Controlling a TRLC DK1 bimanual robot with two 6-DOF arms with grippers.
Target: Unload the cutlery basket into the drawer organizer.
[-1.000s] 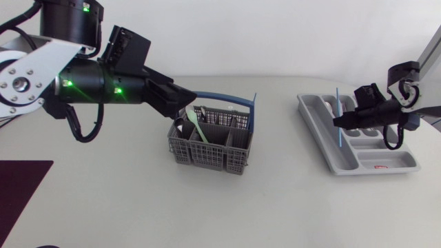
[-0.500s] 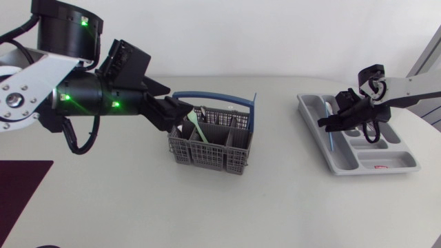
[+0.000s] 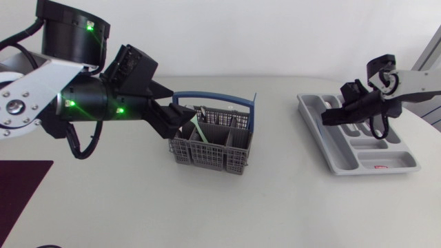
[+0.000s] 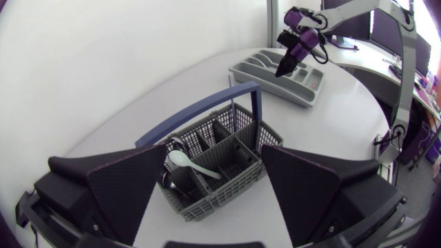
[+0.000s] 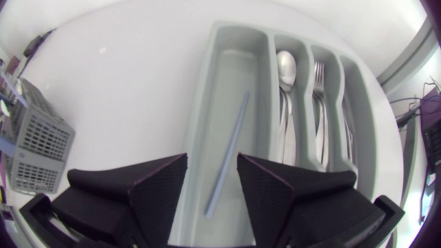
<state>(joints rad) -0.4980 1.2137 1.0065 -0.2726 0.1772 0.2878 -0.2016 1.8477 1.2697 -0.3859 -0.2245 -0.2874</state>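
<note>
Two grippers, two different jobs going on. The left gripper (image 3: 180, 116) hangs at the basket's (image 3: 210, 148) left end, nose tilted down into it, fingers spread wide with nothing in them. I reckon it's there because that end compartment holds some of what's left. There's a white spoon (image 4: 193, 164) leaning across a divider, plus something darker under it that I can't make out. The wide spread makes sense for dropping around a spoon lying at an angle. The blue handle (image 3: 213, 100) arches over the basket close to the fingers, so coming in at the end instead of over the middle looks deliberate.

The organizer (image 3: 337, 165) sits well off to the right of the basket, one long side facing it. The right gripper (image 3: 329, 117) is over there, above the slot nearest the basket, fingers a bit apart and empty. A blue stick (image 5: 227, 155) lies flat along that slot, under the gap between the fingers and touching neither. It's the longest slot, which is my guess for why the long skinny thing belongs there. The slots farther from the basket hold spoons (image 5: 286, 69) and forks (image 5: 318, 76), sorted by type.

So I'd call it partway done, and the white spoon looks like the next pick. The main risk is those fingers snagging the basket wall.
</note>
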